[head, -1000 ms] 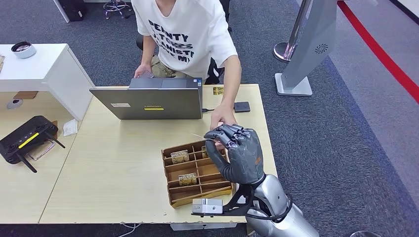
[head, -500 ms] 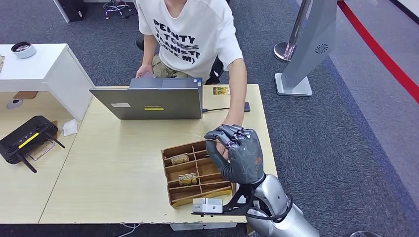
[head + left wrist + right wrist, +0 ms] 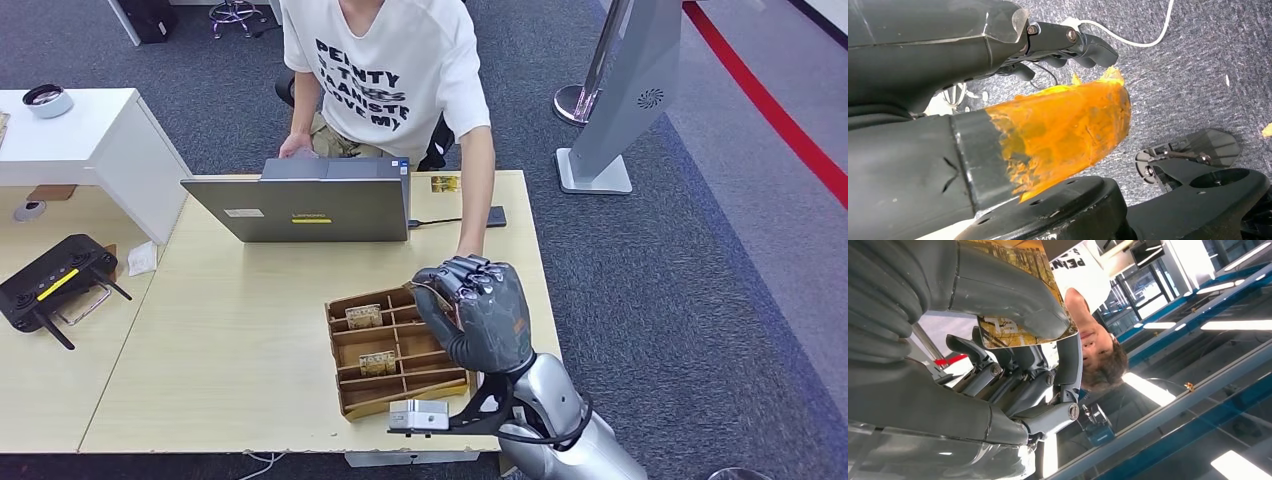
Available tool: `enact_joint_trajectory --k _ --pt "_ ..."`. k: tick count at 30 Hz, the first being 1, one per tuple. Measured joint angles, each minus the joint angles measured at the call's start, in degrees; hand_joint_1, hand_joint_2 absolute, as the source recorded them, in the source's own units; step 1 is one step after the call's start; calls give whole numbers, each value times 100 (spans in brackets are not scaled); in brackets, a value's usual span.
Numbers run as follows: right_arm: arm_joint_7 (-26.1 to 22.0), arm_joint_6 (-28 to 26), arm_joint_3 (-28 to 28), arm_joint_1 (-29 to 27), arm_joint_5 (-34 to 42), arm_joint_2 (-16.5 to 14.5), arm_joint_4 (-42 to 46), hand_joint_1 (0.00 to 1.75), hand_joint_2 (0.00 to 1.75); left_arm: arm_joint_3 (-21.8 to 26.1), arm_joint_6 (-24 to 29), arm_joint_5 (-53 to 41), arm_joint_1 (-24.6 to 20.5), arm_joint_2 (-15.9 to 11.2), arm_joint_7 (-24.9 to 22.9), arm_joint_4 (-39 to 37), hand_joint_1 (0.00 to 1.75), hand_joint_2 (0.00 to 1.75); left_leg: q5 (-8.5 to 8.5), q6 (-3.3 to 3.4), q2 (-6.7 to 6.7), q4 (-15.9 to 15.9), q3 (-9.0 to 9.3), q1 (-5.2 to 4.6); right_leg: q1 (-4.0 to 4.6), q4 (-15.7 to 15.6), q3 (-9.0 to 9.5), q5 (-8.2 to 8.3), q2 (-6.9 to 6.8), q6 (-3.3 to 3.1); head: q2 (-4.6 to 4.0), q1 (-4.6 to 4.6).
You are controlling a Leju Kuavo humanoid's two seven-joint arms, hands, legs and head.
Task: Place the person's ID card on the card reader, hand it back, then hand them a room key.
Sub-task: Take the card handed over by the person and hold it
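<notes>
Since a moment ago the person's arm (image 3: 478, 190) has drawn nearer the raised right hand (image 3: 476, 308), which pinches a yellow printed room key card (image 3: 1020, 300) above the brown wooden card tray (image 3: 395, 352), so I judge only the handover remains.

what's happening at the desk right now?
The right hand is raised over the wooden card organizer, pinching a room key card between thumb and fingers. The person's hand reaches toward it from beside the laptop; whether they touch the card can't be told. The left hand hangs low over the carpet, its fingers curled in, holding nothing.
</notes>
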State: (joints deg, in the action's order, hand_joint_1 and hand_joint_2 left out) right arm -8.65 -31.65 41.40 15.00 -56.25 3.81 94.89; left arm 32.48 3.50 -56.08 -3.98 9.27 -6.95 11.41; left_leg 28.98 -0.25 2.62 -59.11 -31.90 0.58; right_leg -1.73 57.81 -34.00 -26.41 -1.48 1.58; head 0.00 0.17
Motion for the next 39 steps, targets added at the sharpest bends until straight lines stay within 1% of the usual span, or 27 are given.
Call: enact_joint_trajectory --k 8,26,39 --pt "74 -83 -187 -122 21 32 -1 175 175 13 3 -18 1 0 0 0 0 0 0 0 0 0 0 0 0 0 0 0 0 0 0 0" --pt "185 -213 -996 -678 -34 57 -1 175 175 76 20 -48 12 1 32 0 0 0 0 0 0 0 0 -1 -1 0 0 0 0 0 0 1" --pt "237 -203 -1214 -816 10 70 -10 175 175 93 24 -48 15 2 40 0 0 0 0 0 0 0 0 0 0 0 0 0 0 0 0 0"
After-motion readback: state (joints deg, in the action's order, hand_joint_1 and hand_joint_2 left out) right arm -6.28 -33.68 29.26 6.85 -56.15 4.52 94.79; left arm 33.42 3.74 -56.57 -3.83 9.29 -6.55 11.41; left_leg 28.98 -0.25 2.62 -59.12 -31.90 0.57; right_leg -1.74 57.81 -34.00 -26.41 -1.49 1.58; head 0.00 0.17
